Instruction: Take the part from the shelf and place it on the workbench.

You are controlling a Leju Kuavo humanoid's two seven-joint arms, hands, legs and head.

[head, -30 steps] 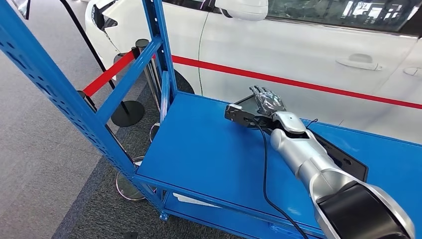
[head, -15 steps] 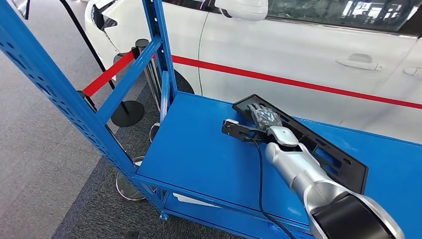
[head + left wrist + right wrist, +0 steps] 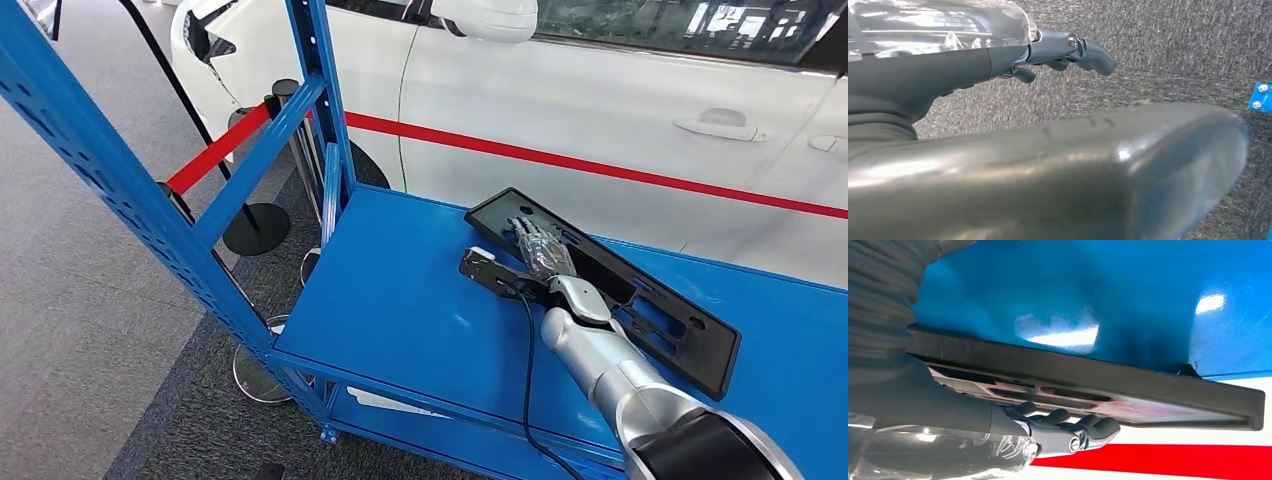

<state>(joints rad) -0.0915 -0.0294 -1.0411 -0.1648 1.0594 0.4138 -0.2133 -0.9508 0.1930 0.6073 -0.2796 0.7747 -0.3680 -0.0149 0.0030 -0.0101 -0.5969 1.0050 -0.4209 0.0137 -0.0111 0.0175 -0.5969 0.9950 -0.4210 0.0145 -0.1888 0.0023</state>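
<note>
**Right hand on the part, shelf deck**

You have no readable writing or brand marks on anything here.

Your right hand (image 3: 540, 252) lies on the black part (image 3: 660, 320), fingers stretched out over its far end; the right wrist view shows the fingers (image 3: 1068, 422) stretched along the part's (image 3: 1088, 385) upper face, but you cannot tell whether they truly grip it. The part rests flat on the blue shelf (image 3: 400, 300), running diagonally toward the white car (image 3: 600, 100).

Since a second ago the hand has drawn back toward you and the part's far end has come into sight beyond the fingers.

Your left hand (image 3: 1063, 50) hangs over grey carpet (image 3: 1173, 50), fingers loosely curled, holding nothing.

Open deck lies left of the part up to the shelf's front edge; the blue upright (image 3: 130, 190) and red barrier belt (image 3: 215, 150) stand at the left.
</note>
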